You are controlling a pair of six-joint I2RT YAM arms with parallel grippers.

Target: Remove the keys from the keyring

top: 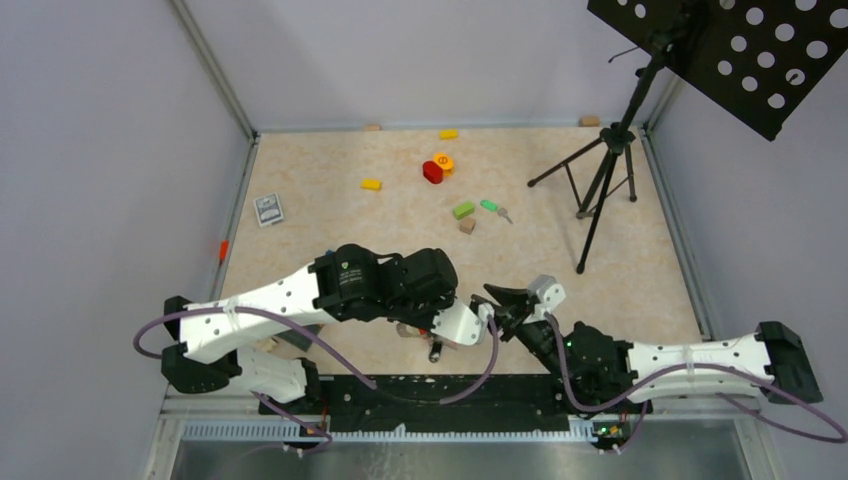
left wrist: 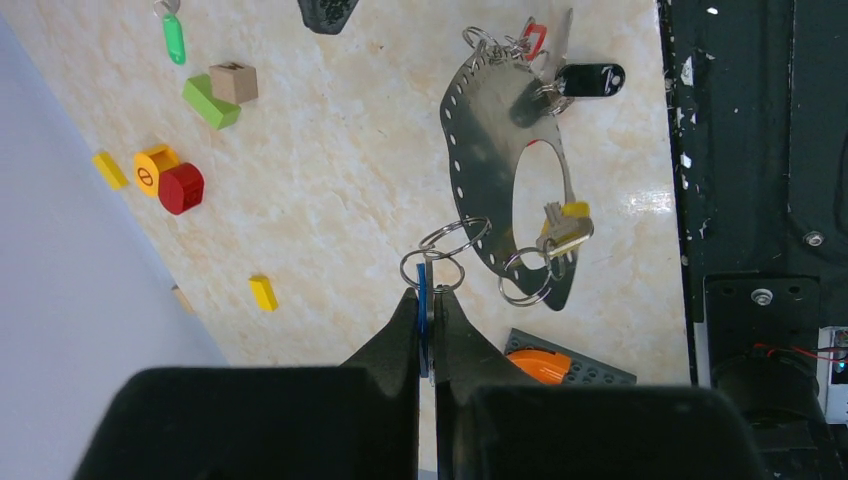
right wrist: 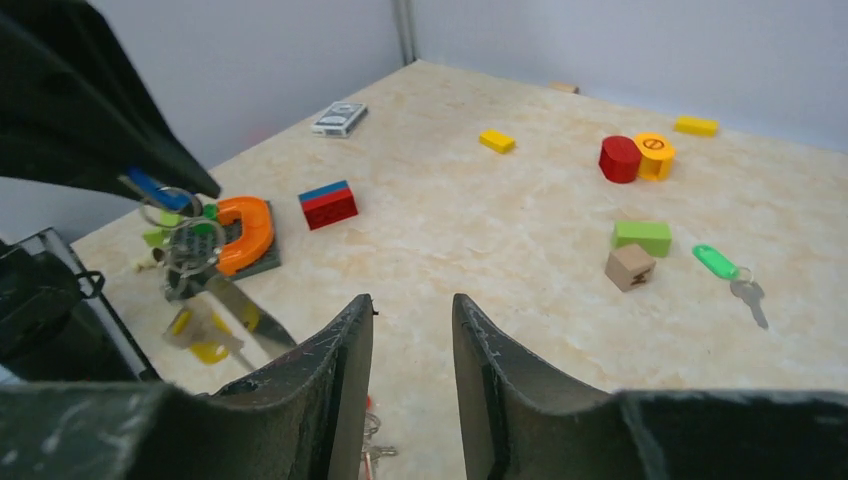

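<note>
The left end effector (left wrist: 425, 305) is pinched shut on the blue key (left wrist: 422, 280), with the keyring (left wrist: 490, 130) running away from its tips and the red key (left wrist: 533, 40) at the far end. The right end effector (right wrist: 412, 370) stands spread and empty, the bunch off to its left. I judge the right should clamp the small ring (left wrist: 403, 270) just beyond the left's tips, so the blue key can be wound off without swinging
</note>
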